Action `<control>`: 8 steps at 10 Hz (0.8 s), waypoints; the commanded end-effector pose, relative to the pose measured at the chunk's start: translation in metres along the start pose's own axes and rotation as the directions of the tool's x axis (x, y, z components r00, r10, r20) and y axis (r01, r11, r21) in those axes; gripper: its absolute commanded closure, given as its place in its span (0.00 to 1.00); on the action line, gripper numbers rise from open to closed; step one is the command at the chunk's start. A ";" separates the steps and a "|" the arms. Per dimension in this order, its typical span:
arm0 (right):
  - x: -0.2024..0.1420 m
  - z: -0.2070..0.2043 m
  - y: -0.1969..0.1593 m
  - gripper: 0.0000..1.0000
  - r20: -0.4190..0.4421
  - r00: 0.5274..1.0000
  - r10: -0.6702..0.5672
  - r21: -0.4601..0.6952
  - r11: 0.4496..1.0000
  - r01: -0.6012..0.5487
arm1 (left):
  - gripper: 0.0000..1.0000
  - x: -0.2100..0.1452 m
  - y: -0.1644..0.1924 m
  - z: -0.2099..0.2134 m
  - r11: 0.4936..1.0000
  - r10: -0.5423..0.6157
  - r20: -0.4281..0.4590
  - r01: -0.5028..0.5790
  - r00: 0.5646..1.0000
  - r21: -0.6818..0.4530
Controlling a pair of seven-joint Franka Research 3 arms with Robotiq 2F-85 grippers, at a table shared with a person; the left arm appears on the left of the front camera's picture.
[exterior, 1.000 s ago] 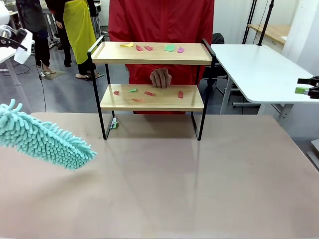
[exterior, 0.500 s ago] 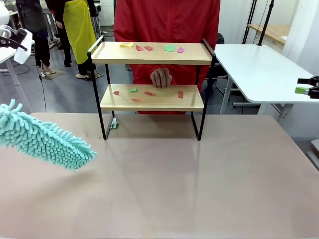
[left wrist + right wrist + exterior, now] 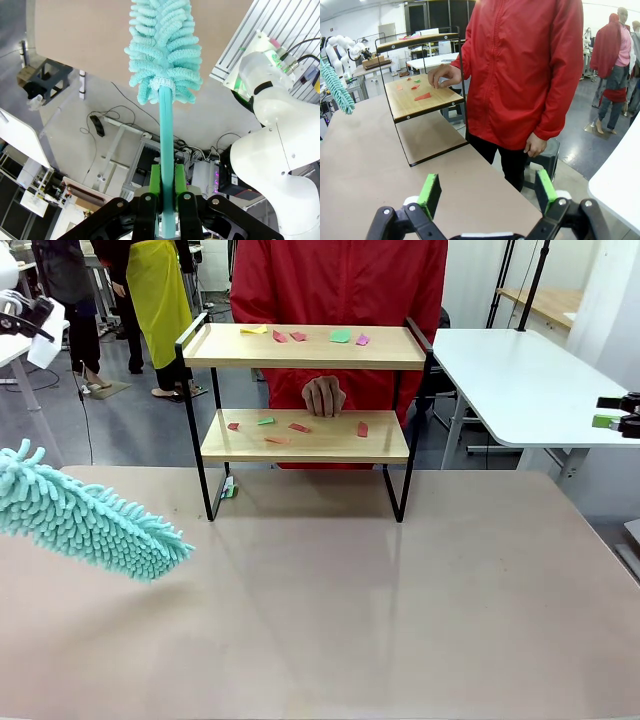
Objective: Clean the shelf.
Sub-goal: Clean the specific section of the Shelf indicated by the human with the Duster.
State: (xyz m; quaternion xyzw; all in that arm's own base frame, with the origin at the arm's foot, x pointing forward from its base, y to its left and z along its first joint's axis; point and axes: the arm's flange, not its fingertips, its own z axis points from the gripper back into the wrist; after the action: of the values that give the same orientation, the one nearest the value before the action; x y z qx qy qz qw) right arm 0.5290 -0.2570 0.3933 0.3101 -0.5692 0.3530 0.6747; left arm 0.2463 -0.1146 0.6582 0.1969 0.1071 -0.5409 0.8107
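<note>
Left wrist view: your left gripper (image 3: 167,176) clamps the light, soft duster (image 3: 165,45) by its stiff handle (image 3: 166,130), right gripper (image 3: 487,192) wide and empty; the thin-framed shelf (image 3: 300,360) probably shifts easily.

Grey floor (image 3: 140,430), white side table (image 3: 520,390)

Shelf (image 3: 330,445): pale wood boards, matt, on a thin black metal frame. Duster (image 3: 90,525), left edge: shaggy teal cloth pile; handle (image 3: 167,150) smooth plastic. Tabletop (image 3: 350,610) beige, faintly glossy.
</note>
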 end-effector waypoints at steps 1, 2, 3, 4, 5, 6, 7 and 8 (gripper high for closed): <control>0.008 -0.003 0.001 0.00 -0.016 1.000 -0.006 -0.010 1.000 0.005 | 0.87 -0.003 0.000 0.001 1.000 0.006 -0.008 -0.006 1.000 0.001; 0.008 -0.003 0.001 0.00 -0.016 1.000 -0.006 -0.010 1.000 0.005 | 0.87 -0.003 0.000 0.001 1.000 0.006 -0.008 -0.006 1.000 0.001; 0.008 -0.003 0.001 0.00 -0.016 1.000 -0.006 -0.010 1.000 0.005 | 0.87 -0.003 0.000 0.001 1.000 0.006 -0.008 -0.006 1.000 0.001; 0.008 -0.003 0.001 0.00 -0.016 1.000 -0.006 -0.010 1.000 0.005 | 0.87 -0.003 0.000 0.001 1.000 0.006 -0.008 -0.006 1.000 0.001; 0.008 -0.003 0.001 0.00 -0.016 1.000 -0.006 -0.010 1.000 0.005 | 0.87 -0.003 0.000 0.001 1.000 0.006 -0.008 -0.006 1.000 0.001; 0.008 -0.003 0.001 0.00 -0.016 1.000 -0.006 -0.010 1.000 0.005 | 0.87 -0.003 0.000 0.001 1.000 0.006 -0.008 -0.006 1.000 0.001; 0.008 -0.003 0.001 0.00 -0.016 1.000 -0.006 -0.010 1.000 0.005 | 0.87 0.000 0.000 0.000 1.000 0.000 0.000 0.000 1.000 0.000; 0.008 -0.003 0.001 0.00 -0.016 1.000 -0.006 -0.010 1.000 0.005 | 0.87 -0.011 0.005 -0.004 0.999 -0.042 0.181 0.046 0.983 -0.014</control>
State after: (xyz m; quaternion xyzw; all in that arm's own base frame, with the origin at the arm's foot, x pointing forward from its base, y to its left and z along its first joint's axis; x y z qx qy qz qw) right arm 0.5289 -0.2571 0.3933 0.3101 -0.5692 0.3530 0.6747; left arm 0.2477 -0.1139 0.6602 0.1808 0.0883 -0.5494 0.8109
